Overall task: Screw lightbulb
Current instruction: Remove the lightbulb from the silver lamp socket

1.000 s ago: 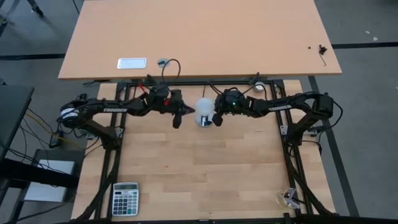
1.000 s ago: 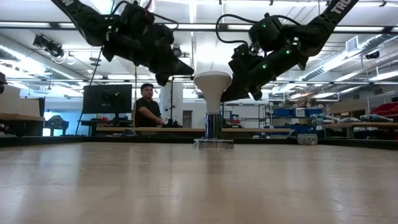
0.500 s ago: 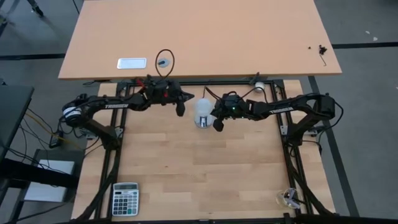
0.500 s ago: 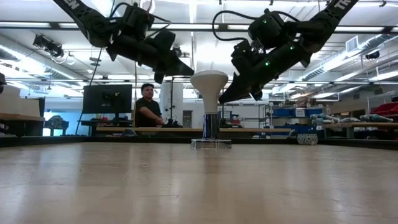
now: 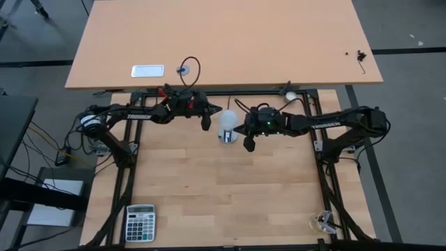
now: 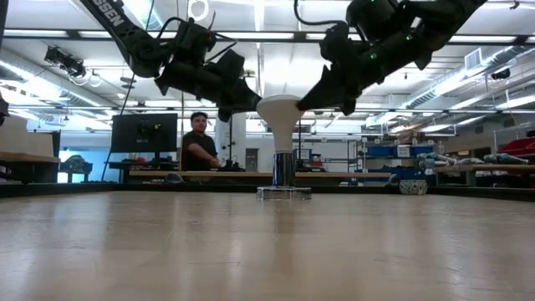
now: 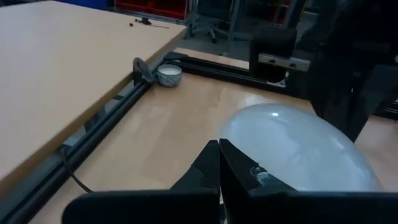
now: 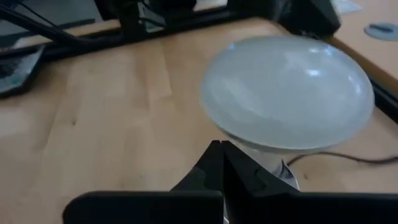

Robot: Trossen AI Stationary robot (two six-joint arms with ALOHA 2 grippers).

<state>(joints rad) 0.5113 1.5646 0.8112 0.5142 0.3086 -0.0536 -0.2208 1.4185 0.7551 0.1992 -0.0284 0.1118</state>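
Note:
The white frosted lightbulb (image 5: 227, 124) stands upright, dome up, in the silver metal socket (image 6: 284, 170), whose flat base (image 6: 284, 193) rests on the wooden table. My left gripper (image 5: 205, 125) is shut and hovers just left of the dome; it also shows in the left wrist view (image 7: 219, 149) with the bulb (image 7: 292, 149) right beyond it. My right gripper (image 5: 249, 145) is shut and hovers to the right of the dome, a little nearer; in the right wrist view (image 8: 222, 149) the bulb (image 8: 286, 93) lies ahead. In the high view a gap shows between my left gripper and the bulb, but none at my right.
A calculator (image 5: 140, 223) lies at the near left corner and a small wire object (image 5: 324, 222) at the near right. A small white bowl (image 5: 290, 96) sits at the far edge. A larger tan table (image 5: 223, 42) stands beyond. A person (image 6: 199, 142) sits in the room behind.
My left gripper has gone toward the table's far edge and closer to the bulb's dome. My right gripper has risen and gone toward the near edge, staying right of the bulb. The bulb and socket have stayed in place.

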